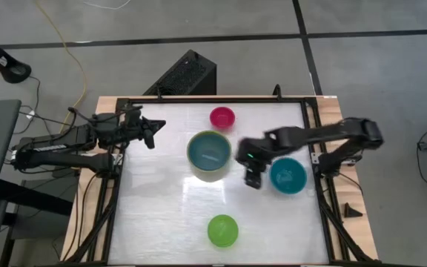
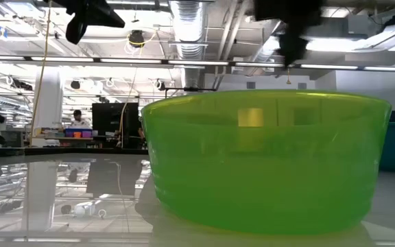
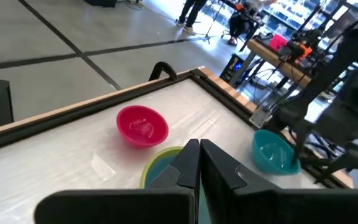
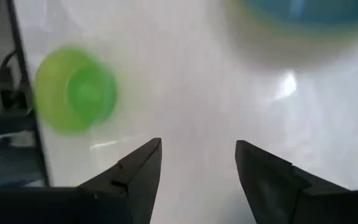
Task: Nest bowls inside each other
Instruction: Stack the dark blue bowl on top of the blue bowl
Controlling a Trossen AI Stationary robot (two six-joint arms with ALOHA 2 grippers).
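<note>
A light blue bowl [image 1: 209, 150] sits inside an olive-yellow bowl [image 1: 207, 175] at the table's middle. The magenta-pink bowl [image 1: 222, 117] stands behind them near the far edge. To the right rests the teal bowl [image 1: 288, 176], and the bright green bowl [image 1: 222, 230] is near the front edge. My right gripper [image 1: 253, 179] hangs open over bare table between the stacked pair and the teal bowl, with nothing between its fingers [image 4: 138, 171]. My left gripper [image 1: 155, 130] is shut and raised at the far left, pointing toward the bowls [image 3: 199, 163].
A black frame [image 1: 199, 99] rims the white table. In the low view the green bowl [image 2: 266, 161] fills the foreground. Bare table lies at the front left and front right. A black box [image 1: 184, 74] stands on the floor beyond the far edge.
</note>
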